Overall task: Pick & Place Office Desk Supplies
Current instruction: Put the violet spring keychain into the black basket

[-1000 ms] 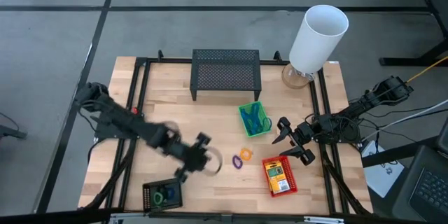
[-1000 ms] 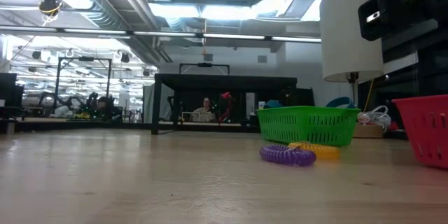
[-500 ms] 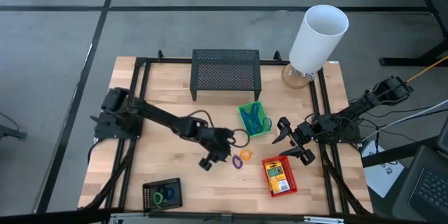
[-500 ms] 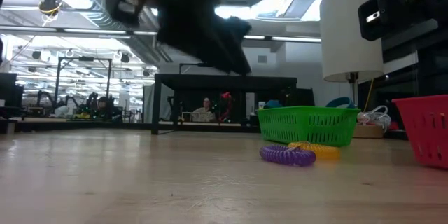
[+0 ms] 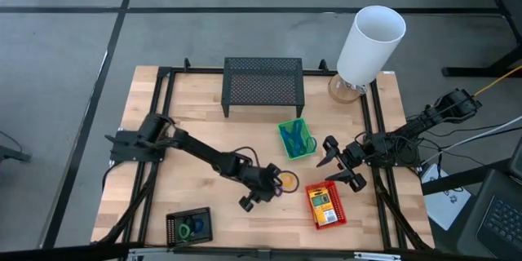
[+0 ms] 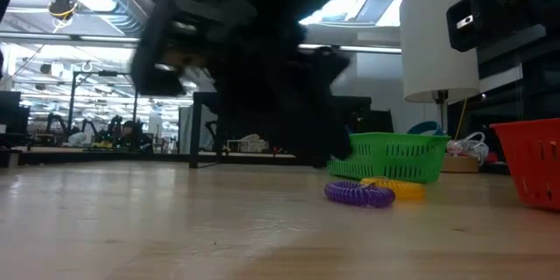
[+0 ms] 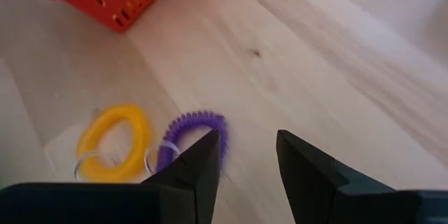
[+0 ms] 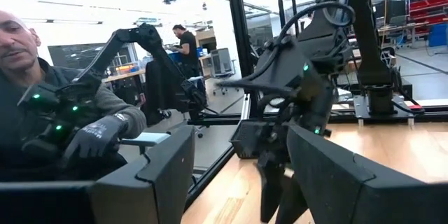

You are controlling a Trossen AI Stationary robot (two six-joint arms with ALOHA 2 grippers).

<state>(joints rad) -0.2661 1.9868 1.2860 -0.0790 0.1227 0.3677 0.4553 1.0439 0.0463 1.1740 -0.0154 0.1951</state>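
Note:
My left gripper (image 5: 263, 188) is open and hovers just left of two coil rings on the table, a purple ring (image 5: 276, 187) and a yellow-orange ring (image 5: 286, 181). In the left wrist view its fingers (image 7: 248, 164) stand beside the purple ring (image 7: 187, 136), with the yellow ring (image 7: 112, 143) farther off; they touch neither. The low view shows the gripper as a dark blur (image 6: 262, 79) above the purple ring (image 6: 359, 194). The green basket (image 5: 295, 139) holds blue bands. Flat packs lie in the red basket (image 5: 325, 205), and the black basket (image 5: 189, 227) holds small rings. My right gripper (image 5: 336, 165) waits open at the table's right.
A wide black mesh stand (image 5: 263, 84) stands at the far edge, and a tall white cylinder (image 5: 369, 42) at the far right corner. Bare wood lies between the black basket and the rings. A person (image 8: 49, 105) with gloved hands shows beyond the table in the right wrist view.
My left arm has swung from beside the black basket toward the table's right. It then came slightly nearer and lower, ending next to the purple and yellow rings. The rings and baskets have kept still.

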